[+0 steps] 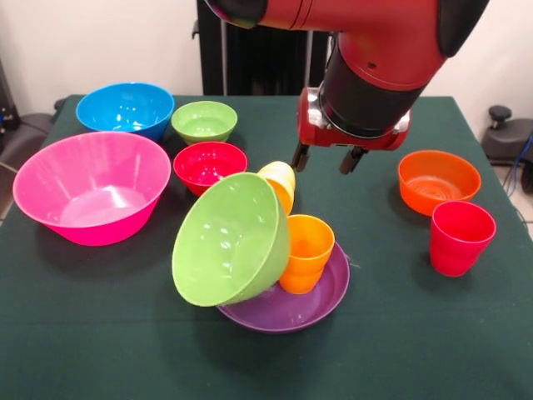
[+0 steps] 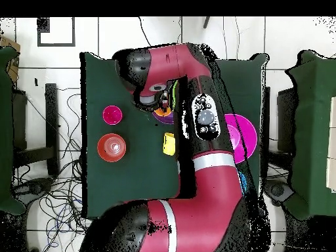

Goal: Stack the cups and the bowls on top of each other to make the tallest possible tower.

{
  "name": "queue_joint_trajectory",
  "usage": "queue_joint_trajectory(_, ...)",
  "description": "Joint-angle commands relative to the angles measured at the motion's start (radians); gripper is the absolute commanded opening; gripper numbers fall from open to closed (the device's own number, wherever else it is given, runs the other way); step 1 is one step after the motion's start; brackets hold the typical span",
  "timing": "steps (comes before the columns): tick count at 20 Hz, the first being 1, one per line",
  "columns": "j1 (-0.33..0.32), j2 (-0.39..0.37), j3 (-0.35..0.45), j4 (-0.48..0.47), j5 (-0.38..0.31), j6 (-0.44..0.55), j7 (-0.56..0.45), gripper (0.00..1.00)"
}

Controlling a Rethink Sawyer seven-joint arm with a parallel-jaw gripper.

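The shallow purple bowl (image 1: 287, 310) sits at the table's front middle. The orange cup (image 1: 306, 250) stands upright in it. The large lime green bowl (image 1: 229, 237) is tipped on its side, resting on the purple bowl's rim and against the orange cup. The yellow cup (image 1: 279, 179) lies tilted behind the green bowl's top edge. My gripper (image 1: 325, 158) hangs above this pile, open and empty, its fingers (image 1: 300, 156) apart. The red cup (image 1: 460, 236) stands alone at the right, also seen in the overhead view (image 2: 112, 115).
The small orange bowl (image 1: 437, 179) sits behind the red cup. The small red bowl (image 1: 208, 162), small green bowl (image 1: 204, 121), blue bowl (image 1: 125, 108) and big pink bowl (image 1: 92, 187) stand upright at the left. The arm (image 2: 207, 125) hides part of the pile in the overhead view.
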Motion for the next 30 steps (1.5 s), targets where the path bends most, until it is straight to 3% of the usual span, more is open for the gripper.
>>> queue_joint_trajectory(1,0.016,0.063,0.014,-0.020,-0.041,-0.073,-0.076,1.00)
queue_joint_trajectory(5,0.021,0.046,0.012,0.006,-0.032,-0.083,-0.058,1.00)
queue_joint_trajectory(10,0.012,-0.043,0.007,0.143,0.002,-0.131,-0.038,1.00)
queue_joint_trajectory(21,-0.147,-0.212,0.037,0.483,0.005,-0.407,-0.183,1.00)
queue_joint_trajectory(25,-0.191,-0.236,0.052,0.541,-0.009,-0.440,-0.221,1.00)
queue_joint_trajectory(30,-0.199,-0.222,0.063,0.527,-0.027,-0.426,-0.215,1.00)
